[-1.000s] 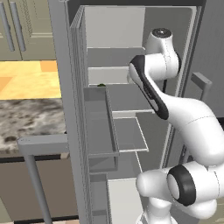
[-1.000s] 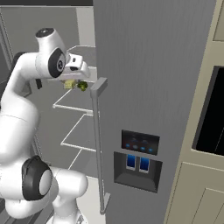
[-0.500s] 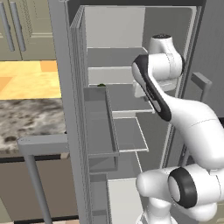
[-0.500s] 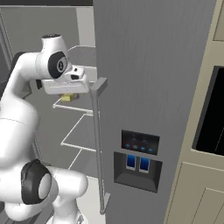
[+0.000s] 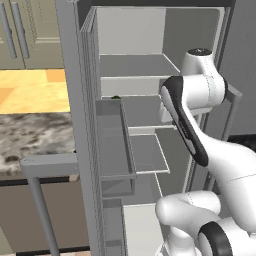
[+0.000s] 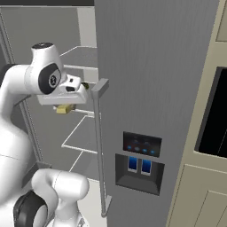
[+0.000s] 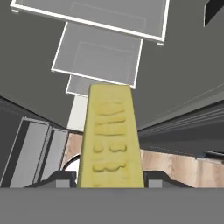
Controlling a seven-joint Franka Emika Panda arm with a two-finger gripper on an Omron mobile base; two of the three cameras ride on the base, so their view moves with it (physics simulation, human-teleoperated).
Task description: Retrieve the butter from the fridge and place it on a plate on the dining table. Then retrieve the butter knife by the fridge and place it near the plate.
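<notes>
Centrally, the gripper [image 7: 110, 177] clamps the butter [image 7: 110, 140] between its fingertips, held in front of the open fridge [image 6: 150, 80], above its pale shelves [image 7: 98, 59].

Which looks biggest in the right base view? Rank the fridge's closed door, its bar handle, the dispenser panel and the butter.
1. Closed door of the fridge.
2. Bar handle, tall but thin.
3. Dispenser panel.
4. Butter, a small yellow bit under the gripper.
</notes>
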